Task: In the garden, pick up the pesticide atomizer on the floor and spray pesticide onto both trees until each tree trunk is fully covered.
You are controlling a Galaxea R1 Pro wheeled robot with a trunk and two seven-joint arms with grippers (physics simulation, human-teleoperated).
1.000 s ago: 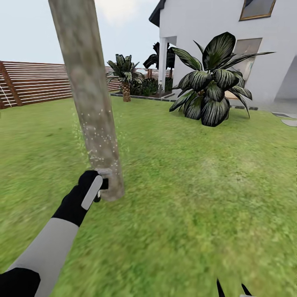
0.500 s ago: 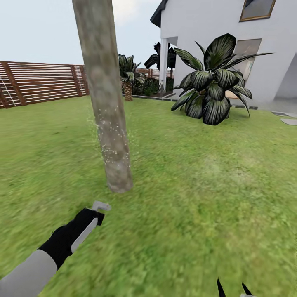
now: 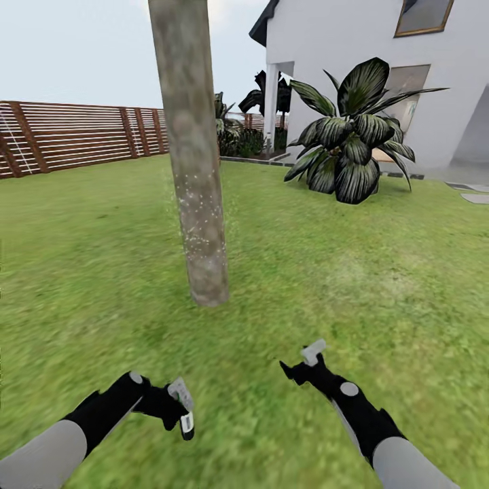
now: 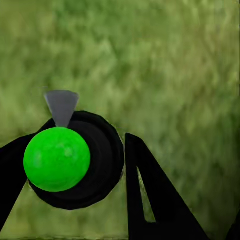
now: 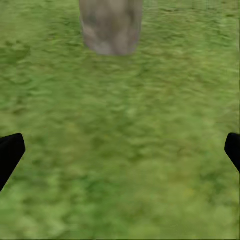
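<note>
The left gripper point(image 4: 90, 175) fingers are closed around the atomizer point(image 4: 57, 159); the right gripper point(image 5: 120, 150) fingers are wide open, empty, facing the speckled tree trunk point(image 3: 193, 163).

No text, label, number or sign can be read anywhere

From my head camera the tree trunk point(image 3: 195, 156) ran off the top edge, so I saw none of its foliage; the small palm behind it was mostly hidden by the trunk; the house point(image 3: 380, 75) was cropped at the top and right. In my left wrist view the atomizer point(image 4: 67, 157) hid part of the blurred grass point(image 4: 170, 75); in my right wrist view the fingertips point(image 5: 10, 152) were clipped at both sides.
</note>
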